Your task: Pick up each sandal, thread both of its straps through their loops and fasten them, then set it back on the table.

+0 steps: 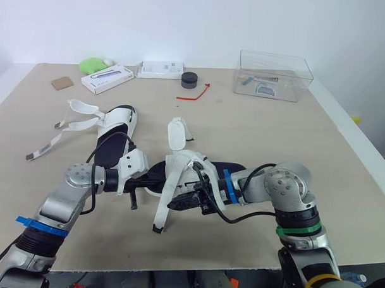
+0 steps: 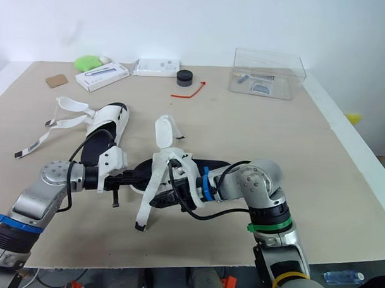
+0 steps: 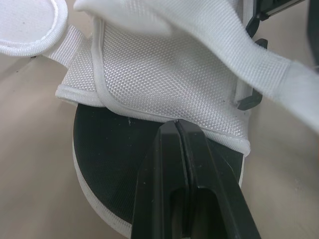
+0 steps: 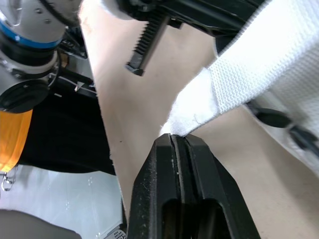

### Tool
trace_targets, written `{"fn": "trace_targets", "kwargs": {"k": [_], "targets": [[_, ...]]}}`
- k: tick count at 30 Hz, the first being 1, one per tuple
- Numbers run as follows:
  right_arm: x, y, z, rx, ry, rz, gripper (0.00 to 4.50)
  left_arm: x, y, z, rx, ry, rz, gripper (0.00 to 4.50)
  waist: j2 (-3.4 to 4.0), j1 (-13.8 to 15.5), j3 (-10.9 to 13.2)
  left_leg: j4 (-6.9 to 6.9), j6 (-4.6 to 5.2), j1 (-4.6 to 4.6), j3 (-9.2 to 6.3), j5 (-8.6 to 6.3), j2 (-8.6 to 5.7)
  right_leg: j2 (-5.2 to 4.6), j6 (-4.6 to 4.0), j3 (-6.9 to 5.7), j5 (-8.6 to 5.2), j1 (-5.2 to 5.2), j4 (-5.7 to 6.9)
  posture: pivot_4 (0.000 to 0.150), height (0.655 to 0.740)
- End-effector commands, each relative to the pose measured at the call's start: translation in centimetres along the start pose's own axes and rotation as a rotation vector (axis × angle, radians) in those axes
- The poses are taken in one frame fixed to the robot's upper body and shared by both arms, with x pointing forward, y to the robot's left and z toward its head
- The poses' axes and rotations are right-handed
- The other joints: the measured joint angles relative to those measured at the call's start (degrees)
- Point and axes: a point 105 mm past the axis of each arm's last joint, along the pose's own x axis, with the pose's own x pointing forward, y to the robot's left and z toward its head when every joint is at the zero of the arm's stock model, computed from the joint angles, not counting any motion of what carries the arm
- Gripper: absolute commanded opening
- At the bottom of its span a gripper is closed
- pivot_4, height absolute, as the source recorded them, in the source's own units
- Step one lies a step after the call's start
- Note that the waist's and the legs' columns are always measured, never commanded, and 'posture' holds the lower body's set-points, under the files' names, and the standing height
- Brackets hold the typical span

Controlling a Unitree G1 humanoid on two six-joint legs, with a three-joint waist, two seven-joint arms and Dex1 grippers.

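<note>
At 6 o'clock on the table (image 1: 306,141), the strap (image 4: 249,74) of the sandal (image 1: 185,166), judged limp and light, is clamped at its tip by the right gripper (image 4: 173,137); the left gripper (image 3: 176,123) is closed against the stiffer footbed (image 3: 114,144).

Both head eyes look down over the table (image 1: 256,140); each wrist camera sits close against the sandal (image 3: 164,74).

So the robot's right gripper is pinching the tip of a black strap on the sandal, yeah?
Not quite: the strap is white, not black. The right wrist view shows the right gripper pinching its tip, and the strap does belong to the sandal, as you said.
</note>
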Motion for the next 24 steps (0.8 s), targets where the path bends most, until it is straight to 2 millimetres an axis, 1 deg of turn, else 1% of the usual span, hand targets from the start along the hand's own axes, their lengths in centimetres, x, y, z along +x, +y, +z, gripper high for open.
{"fn": "trace_targets", "kwargs": {"k": [1, 3, 5, 9, 11, 14, 18, 19, 21, 24], "targets": [[-0.2, 0.3, 0.4, -0.006, -0.023, 0.011, 0.04, 0.0, 0.1, 0.4, 0.015, -0.014, 0.007, 0.0, 0.0, 0.0, 0.0, 0.0, 0.0, 0.0, 0.0, 0.0, 0.0, 0.0, 0.0, 0.0, 0.0, 0.0, 0.0, 0.15, 0.74], [-0.3, 0.3, 0.4, -0.004, -0.027, 0.011, 0.04, 0.0, 0.1, 0.4, 0.015, -0.014, 0.008, 0.0, 0.0, 0.0, 0.0, 0.0, 0.0, 0.0, 0.0, 0.0, 0.0, 0.0, 0.01, 0.0, 0.0, 0.0, 0.0, 0.15, 0.74], [-0.9, 0.4, 1.1, -0.002, -0.052, 0.028, 0.04, 0.0, 0.1, 0.4, 0.014, -0.015, 0.007, 0.0, 0.0, 0.0, 0.0, 0.0, 0.0, 0.0, 0.0, 0.0, 0.0, 0.0, 0.01, 0.0, 0.0, 0.0, 0.0, 0.15, 0.74], [-3.4, 1.3, 3.9, -0.046, -0.099, 0.072, 0.04, 0.1, 0.0, 0.4, 0.014, -0.016, 0.005, 0.0, 0.01, 0.0, 0.0, 0.0, 0.0, 0.0, 0.03, 0.0, -0.02, 0.02, 0.02, 0.01, 0.01, -0.01, 0.0, 0.15, 0.74], [-4.4, 1.5, 4.9, -0.057, -0.103, 0.076, 0.04, 0.1, 0.0, 0.4, 0.014, -0.017, 0.005, 0.0, 0.01, 0.0, 0.0, 0.0, 0.0, 0.0, 0.04, 0.0, -0.03, 0.04, 0.02, 0.0, 0.01, -0.01, -0.01, 0.15, 0.74], [-5.9, 0.5, 6.2, -0.045, -0.103, 0.025, 0.04, 0.2, 0.0, 0.4, 0.016, -0.019, 0.004, 0.0, 0.0, 0.0, 0.0, -0.05, 0.0, 0.0, 0.01, 0.0, -0.02, 0.03, 0.0, -0.01, 0.0, 0.0, -0.04, 0.15, 0.74], [-6.9, -1.2, 6.9, -0.062, -0.084, -0.058, 0.04, 0.3, 0.0, 0.4, 0.018, -0.021, 0.002, 0.0, 0.0, 0.0, 0.0, -0.08, 0.05, -0.03, 0.03, -0.03, -0.05, 0.01, -0.03, 0.0, -0.01, -0.02, -0.07, 0.15, 0.74], [-7.0, -1.7, 7.0, -0.054, -0.08, -0.063, 0.04, 0.4, -0.1, 0.5, 0.019, -0.021, 0.002, 0.0, 0.0, 0.0, 0.0, -0.08, 0.06, -0.04, 0.04, -0.03, -0.05, 0.0, -0.03, 0.01, 0.0, -0.02, -0.09, 0.15, 0.74], [-7.0, -3.3, 6.8, -0.074, -0.064, -0.119, 0.04, 0.4, -0.1, 0.5, 0.021, -0.023, 0.002, 0.0, 0.0, 0.0, 0.0, -0.08, 0.07, -0.04, 0.06, -0.04, -0.06, -0.01, -0.03, 0.02, 0.0, -0.02, -0.09, 0.15, 0.74], [-6.9, -4.7, 6.4, -0.095, -0.034, -0.143, 0.04, 0.4, -0.1, 0.5, 0.023, -0.023, 0.002, 0.0, 0.0, 0.1, 0.0, -0.07, 0.07, -0.05, 0.04, -0.04, -0.08, -0.01, -0.02, 0.0, -0.01, -0.02, -0.09, 0.15, 0.74]]}}
